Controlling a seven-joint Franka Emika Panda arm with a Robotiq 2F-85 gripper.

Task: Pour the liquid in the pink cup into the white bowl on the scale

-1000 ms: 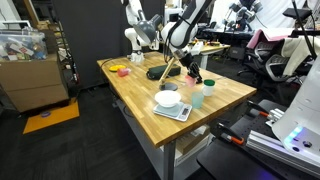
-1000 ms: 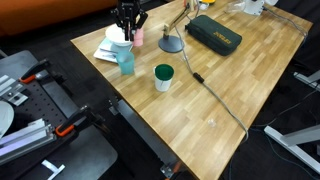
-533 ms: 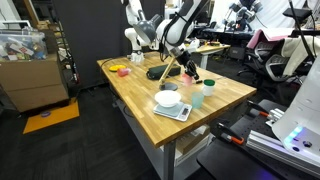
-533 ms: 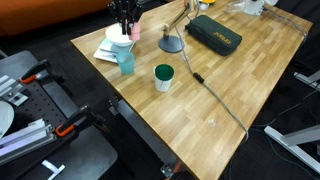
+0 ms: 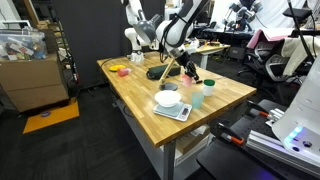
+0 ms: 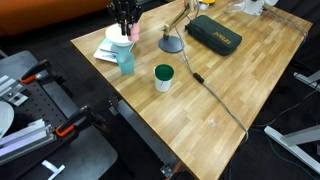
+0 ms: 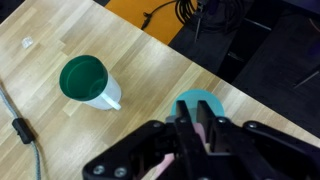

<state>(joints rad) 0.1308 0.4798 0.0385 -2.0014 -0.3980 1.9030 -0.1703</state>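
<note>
The pink cup (image 6: 133, 35) is held up just beside the white bowl (image 6: 113, 37), which sits on the scale (image 6: 105, 52) at the table's corner. My gripper (image 6: 125, 22) comes down from above and is shut on the cup's rim. In the wrist view the gripper (image 7: 194, 108) shows a narrow slit between its fingers, and a bit of the pink cup (image 7: 165, 162) shows under them. From the other side, the gripper (image 5: 187, 70) holds the pink cup (image 5: 187, 86), next to the bowl (image 5: 168, 98) and scale (image 5: 178, 113).
A pale mint cup (image 6: 126, 60) stands right beside the pink one, and a green-topped cup (image 6: 163, 77) a little farther off. A grey lamp base (image 6: 172, 43), a black case (image 6: 213, 33) and a cable (image 6: 215, 100) lie on the wooden table.
The gripper rose slightly with the pink cup and stayed shut. The other cups, the bowl and the scale did not move.
</note>
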